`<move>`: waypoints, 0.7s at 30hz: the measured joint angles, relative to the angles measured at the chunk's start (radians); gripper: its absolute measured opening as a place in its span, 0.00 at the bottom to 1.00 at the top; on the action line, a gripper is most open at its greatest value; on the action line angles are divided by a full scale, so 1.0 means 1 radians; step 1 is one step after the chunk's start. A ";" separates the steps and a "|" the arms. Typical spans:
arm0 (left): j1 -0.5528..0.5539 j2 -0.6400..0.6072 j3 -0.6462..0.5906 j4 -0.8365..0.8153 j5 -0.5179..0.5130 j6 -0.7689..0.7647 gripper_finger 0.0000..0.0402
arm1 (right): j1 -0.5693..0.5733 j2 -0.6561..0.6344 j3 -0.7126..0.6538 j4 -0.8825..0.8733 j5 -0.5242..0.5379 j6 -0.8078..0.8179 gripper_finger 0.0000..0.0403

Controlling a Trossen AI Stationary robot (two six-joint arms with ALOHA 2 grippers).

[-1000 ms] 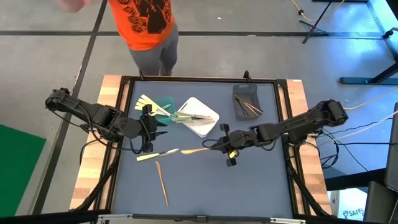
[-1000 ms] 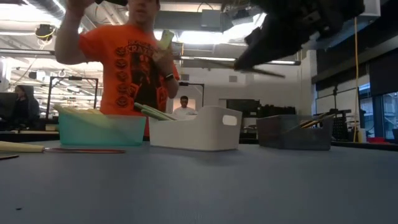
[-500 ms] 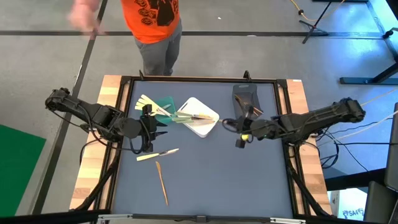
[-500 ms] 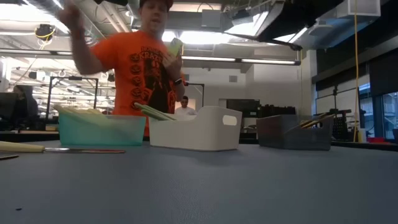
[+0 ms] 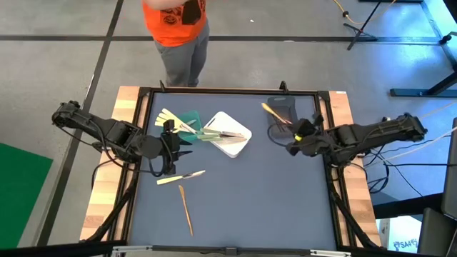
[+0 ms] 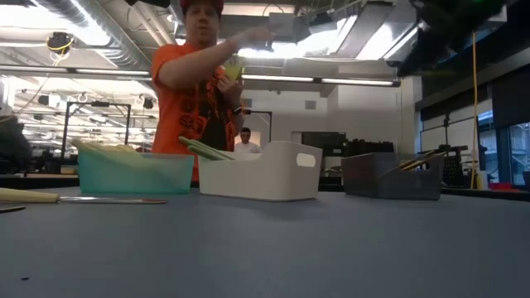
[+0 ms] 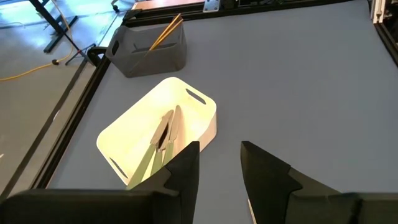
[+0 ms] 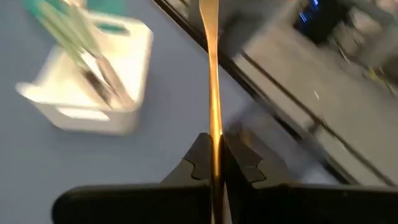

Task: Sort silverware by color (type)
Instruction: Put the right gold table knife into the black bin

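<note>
- Your right hand point(image 5: 294, 135) is clamped on an orange-brown utensil point(image 5: 274, 113), right of centre in the overhead frame, with the utensil's free end over the grey bin point(image 5: 280, 113).
- Your left hand point(image 5: 176, 146), at centre left, sits part-open and holds nothing that shows.
- Already sorted: yellow pieces in the green bin point(image 5: 191, 118), pale green and silver ones in the white bin point(image 5: 239, 141), and orange-brown sticks in the grey bin.
- Still loose on the surface point(image 5: 257, 207), lower left: a yellow-handled knife point(image 5: 181, 176) and an orange-brown stick point(image 5: 186, 210).
- Judging by this, you are well past halfway, with three pieces left to place.
</note>
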 joint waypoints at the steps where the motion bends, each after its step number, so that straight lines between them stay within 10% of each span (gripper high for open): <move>1: 0.000 0.000 0.000 0.000 0.000 0.000 0.28 | -0.012 -0.004 0.000 -0.051 -0.007 0.044 0.02; 21: 0.000 0.000 0.000 0.000 0.000 0.000 0.28 | -0.362 0.006 -0.001 -0.255 -0.335 0.111 0.02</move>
